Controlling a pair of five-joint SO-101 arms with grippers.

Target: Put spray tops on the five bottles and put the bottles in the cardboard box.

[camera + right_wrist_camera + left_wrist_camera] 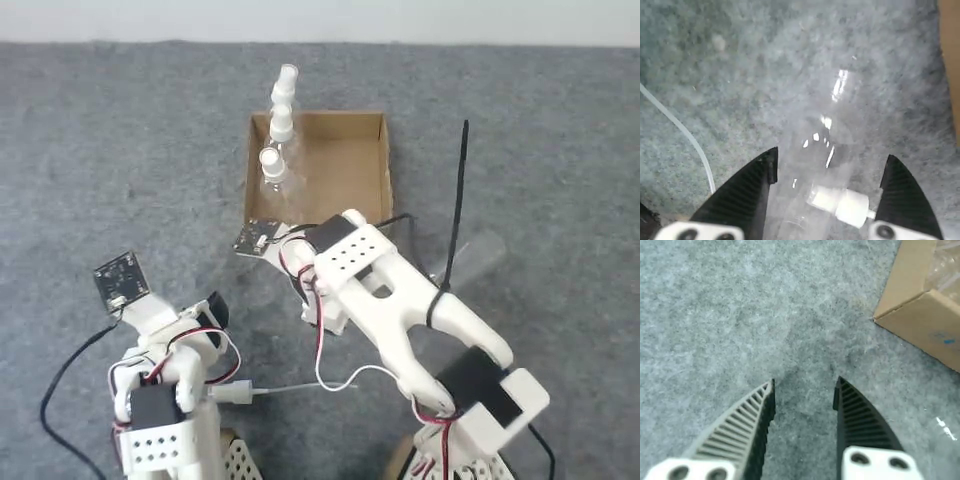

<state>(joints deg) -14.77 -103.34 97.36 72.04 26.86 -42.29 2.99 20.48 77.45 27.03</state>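
A clear bottle (820,150) lies on the grey carpet with a white piece (840,202) at its neck. My right gripper (830,157) is open, one finger on each side of the bottle without touching it. The cardboard box (345,125) stands at the back centre, with three bottles wearing white spray tops (282,122) upright along one wall. A loose spray top (238,393) with a thin tube lies between the arm bases. Another clear bottle (482,252) lies beside the right arm. My left gripper (805,382) hangs open over bare carpet, short of a box corner (920,305).
The thin tube (680,135) runs across the carpet close to the right gripper's finger. A black strap (455,210) sticks up from the right arm. Open carpet stretches to the left of the box and around the left arm (165,400).
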